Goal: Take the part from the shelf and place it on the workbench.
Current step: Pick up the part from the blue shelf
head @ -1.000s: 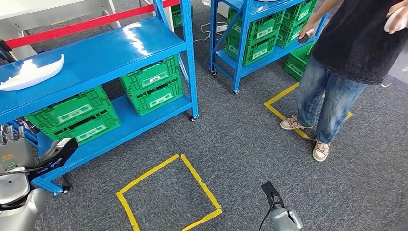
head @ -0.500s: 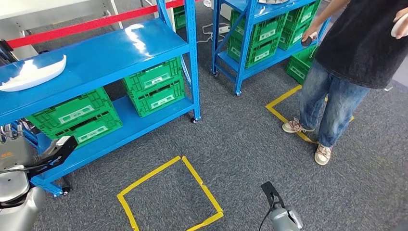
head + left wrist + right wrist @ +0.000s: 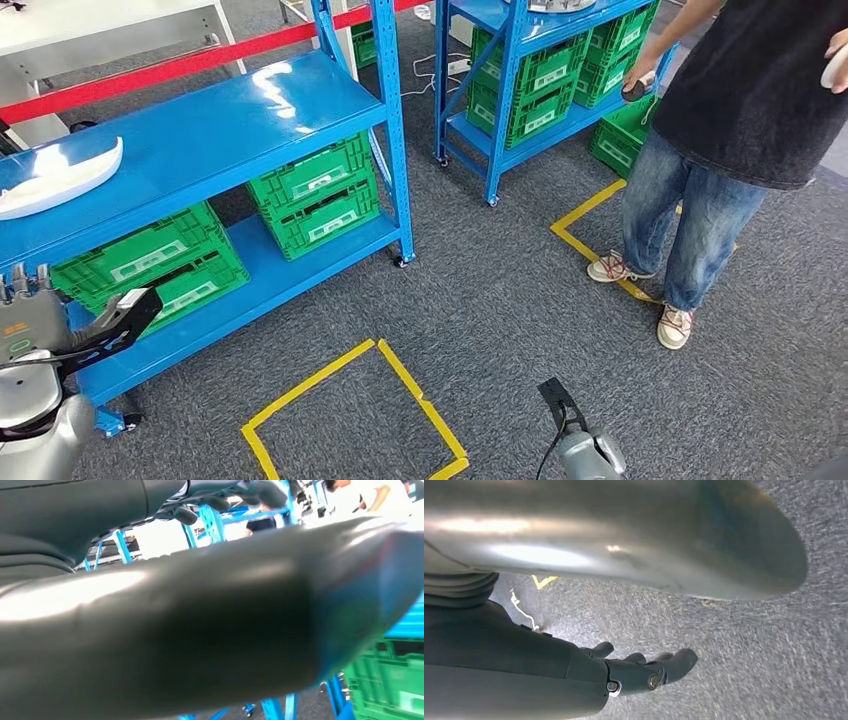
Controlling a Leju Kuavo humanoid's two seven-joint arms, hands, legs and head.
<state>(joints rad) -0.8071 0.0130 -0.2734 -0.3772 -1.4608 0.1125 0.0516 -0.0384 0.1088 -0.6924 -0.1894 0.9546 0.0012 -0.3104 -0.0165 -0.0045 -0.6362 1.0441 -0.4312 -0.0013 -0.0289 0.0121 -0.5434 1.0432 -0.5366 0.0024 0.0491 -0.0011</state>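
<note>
Grey carpet floor [image 3: 500, 300] with yellow tape squares [image 3: 350, 410], blue shelf [image 3: 200, 130] on the left. White part [image 3: 55, 178] lies on the shelf's top level near its left end, green crates [image 3: 310, 195] on the level below. Left robot hand [image 3: 30, 315] low beside the shelf front, well apart from the part, fingers up, grip state unclear. Right robot hand [image 3: 644, 672] hangs over carpet, fingers loosely apart, holding nothing. A person [image 3: 720, 150] stands right by a second blue shelf [image 3: 540, 70].

A part [image 3: 55, 177] lies on the top of the near shelf [image 3: 250, 120], at its left end, with crates [image 3: 312, 196] stacked below. A second shelf [image 3: 520, 90] stands behind to the right, a person [image 3: 720, 150] beside it.
</note>
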